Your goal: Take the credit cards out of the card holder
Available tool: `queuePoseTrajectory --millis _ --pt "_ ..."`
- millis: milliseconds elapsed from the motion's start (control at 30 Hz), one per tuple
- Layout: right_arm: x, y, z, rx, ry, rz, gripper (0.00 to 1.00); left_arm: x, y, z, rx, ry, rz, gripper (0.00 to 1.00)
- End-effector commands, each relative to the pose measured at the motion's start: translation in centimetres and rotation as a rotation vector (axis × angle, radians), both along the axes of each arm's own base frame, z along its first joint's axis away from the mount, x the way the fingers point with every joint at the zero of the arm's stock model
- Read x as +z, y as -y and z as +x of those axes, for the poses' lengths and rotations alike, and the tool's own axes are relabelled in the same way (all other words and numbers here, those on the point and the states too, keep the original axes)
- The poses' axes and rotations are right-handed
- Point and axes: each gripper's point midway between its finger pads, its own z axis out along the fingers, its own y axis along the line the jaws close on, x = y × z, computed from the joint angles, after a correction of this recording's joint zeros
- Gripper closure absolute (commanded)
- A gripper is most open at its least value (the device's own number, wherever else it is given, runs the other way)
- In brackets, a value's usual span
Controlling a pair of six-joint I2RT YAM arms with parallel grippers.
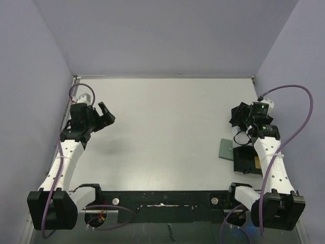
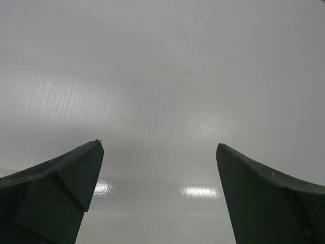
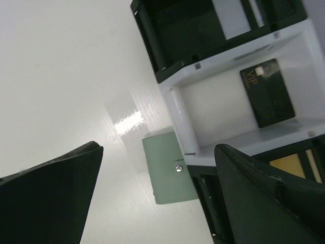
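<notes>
The card holder (image 3: 169,172), a flat pale teal wallet, lies folded shut with its snap tab fastened; its right edge is tucked against a white tray (image 3: 175,114). From above, the card holder (image 1: 225,150) sits left of my right arm. A black credit card (image 3: 267,93) lies in the white tray. A gold-orange card (image 3: 290,165) shows in a black box below it. My right gripper (image 3: 157,150) hangs open above the holder, holding nothing; from above it (image 1: 238,115) is behind the holder. My left gripper (image 2: 158,146) is open over bare table, far left (image 1: 106,116).
A black square box (image 1: 247,160) with the gold card (image 1: 258,163) stands right of the holder, partly under my right arm. Another black box (image 3: 185,30) stands beyond the white tray. Grey walls close the table on three sides.
</notes>
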Motion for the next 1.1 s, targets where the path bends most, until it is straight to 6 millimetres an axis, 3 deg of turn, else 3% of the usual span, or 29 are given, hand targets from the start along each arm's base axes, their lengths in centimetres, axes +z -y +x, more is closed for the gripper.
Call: queuePoseTrajectory --millis 0,167,433,667,1067 --pt "-0.7 -3.0 0.9 0.075 0.038 0.187 0.02 2.0 3.0 1.1 -0.191 0.094 -0.096 0.04" --pt "-4.0 -5.5 0.0 0.116 -0.052 0.292 0.02 0.7 3.7 0.7 -0.271 0.074 -0.083 0.04" --pt "-7.8 -8.7 -1.1 0.213 -0.259 0.256 0.02 -0.5 4.4 1.1 -0.298 0.122 -0.081 0.04" --pt "-9.5 -8.3 -1.6 0.166 -0.355 0.124 0.02 -1.7 3.9 0.5 -0.257 0.090 0.059 0.05" --pt "-13.1 -7.7 -2.4 0.146 -0.462 0.079 0.03 -1.3 3.5 1.0 -0.212 0.103 0.027 0.06"
